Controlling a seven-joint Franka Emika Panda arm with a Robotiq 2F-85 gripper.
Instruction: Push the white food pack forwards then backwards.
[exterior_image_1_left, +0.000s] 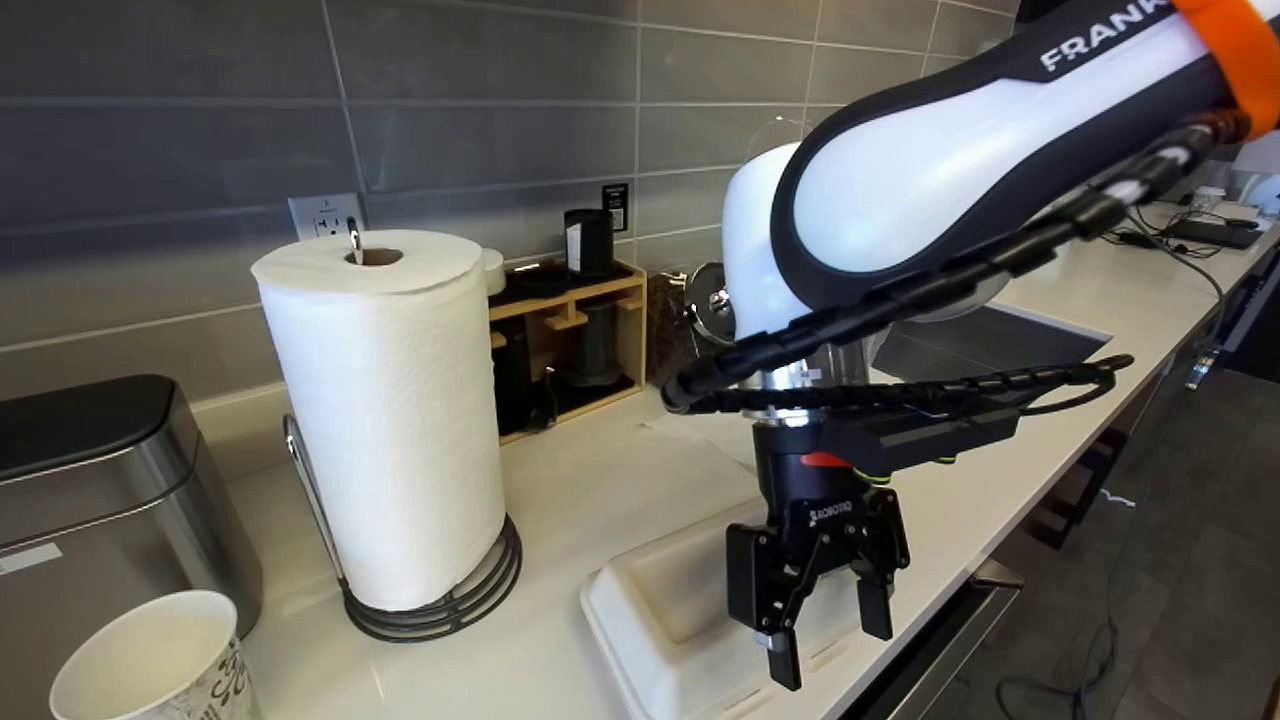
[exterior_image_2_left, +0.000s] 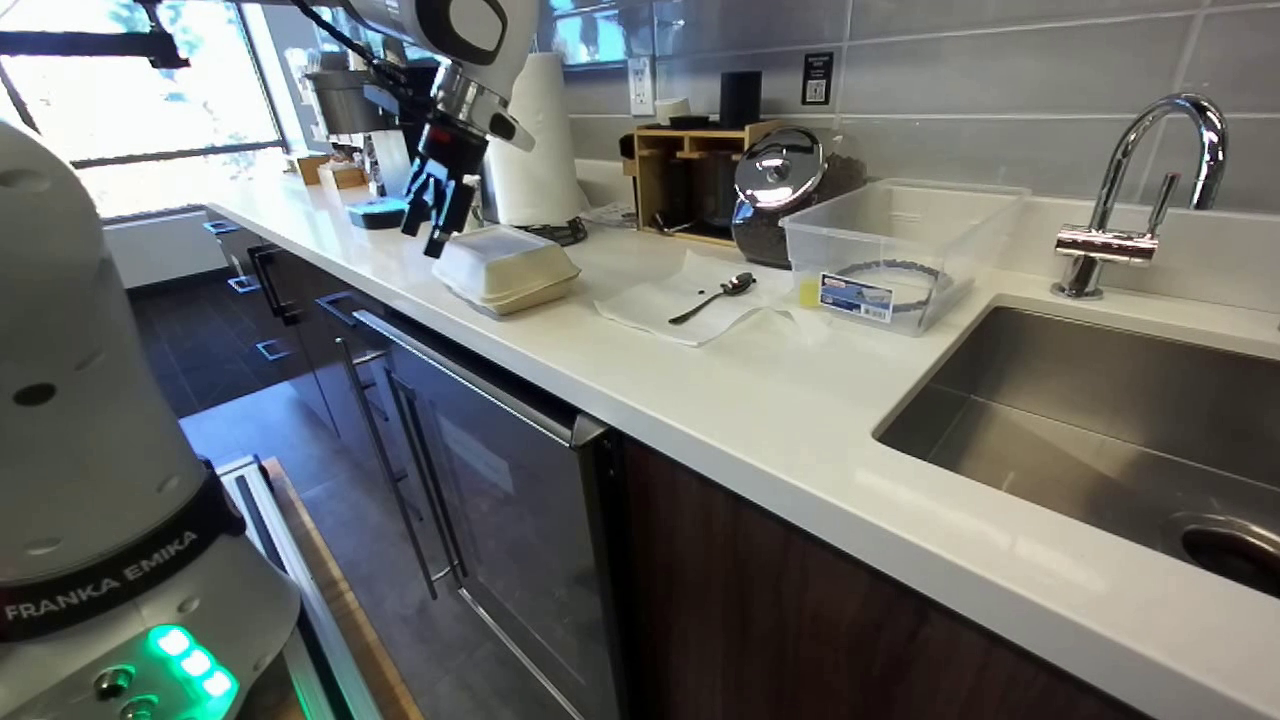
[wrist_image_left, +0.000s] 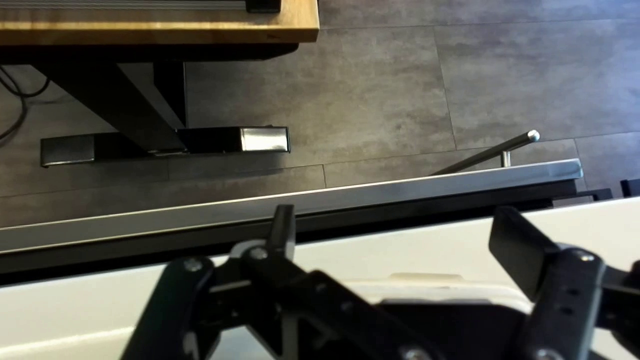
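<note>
The white food pack (exterior_image_1_left: 680, 625) lies shut and flat on the counter near its front edge; it also shows in an exterior view (exterior_image_2_left: 508, 268). In the wrist view only a strip of the food pack (wrist_image_left: 420, 289) shows, with the rest hidden behind the gripper. My gripper (exterior_image_1_left: 832, 640) points down with its fingers spread and nothing between them. It is over the front side of the pack, as also seen in an exterior view (exterior_image_2_left: 424, 238). In the wrist view the gripper (wrist_image_left: 395, 220) is open across the counter's front edge. I cannot tell whether it touches the pack.
A paper towel roll (exterior_image_1_left: 390, 430) stands behind the pack. A paper cup (exterior_image_1_left: 150, 660) and a steel bin (exterior_image_1_left: 110, 520) are near it. A spoon (exterior_image_2_left: 712, 298) lies on a paper sheet (exterior_image_2_left: 690, 325). A clear tub (exterior_image_2_left: 880, 250) stands by the sink (exterior_image_2_left: 1100, 360).
</note>
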